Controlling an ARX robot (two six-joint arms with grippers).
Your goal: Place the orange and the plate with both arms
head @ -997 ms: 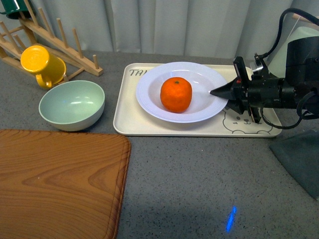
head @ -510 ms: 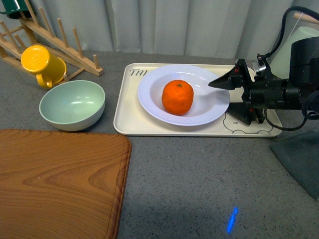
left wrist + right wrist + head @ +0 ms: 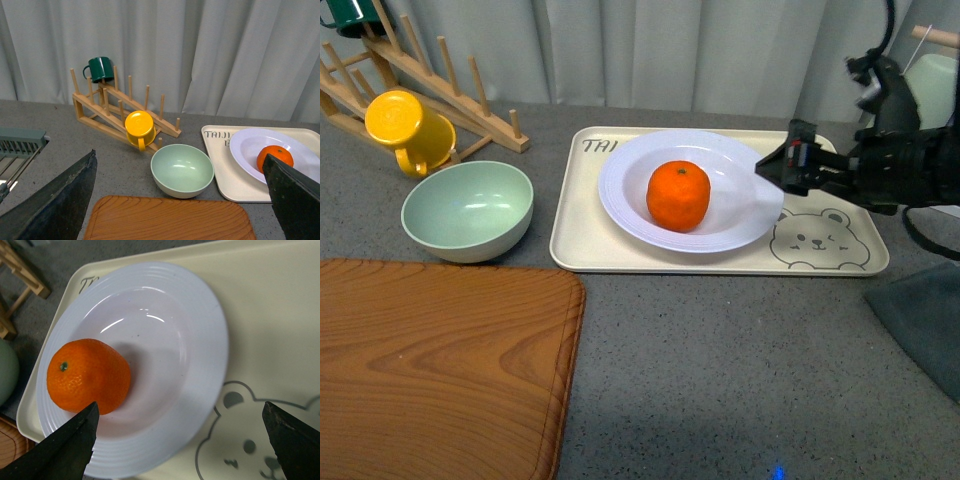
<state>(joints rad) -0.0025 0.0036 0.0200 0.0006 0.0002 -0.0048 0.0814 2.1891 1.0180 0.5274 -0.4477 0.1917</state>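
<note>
Green mug (image 3: pixel 100 67) on rack (image 3: pixel 120 112) — whole in left wrist view only

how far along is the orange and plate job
Mostly done, it seems: the orange sits in the plate, which rests on the bear-print tray. Nothing is in hand: the right gripper hovers by the plate's rim, jaws open and empty. Left: clearing the arm.

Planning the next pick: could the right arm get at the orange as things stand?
Probably yes. The right gripper is open beside the plate, and the orange sits uncovered in it, nothing standing between.
</note>
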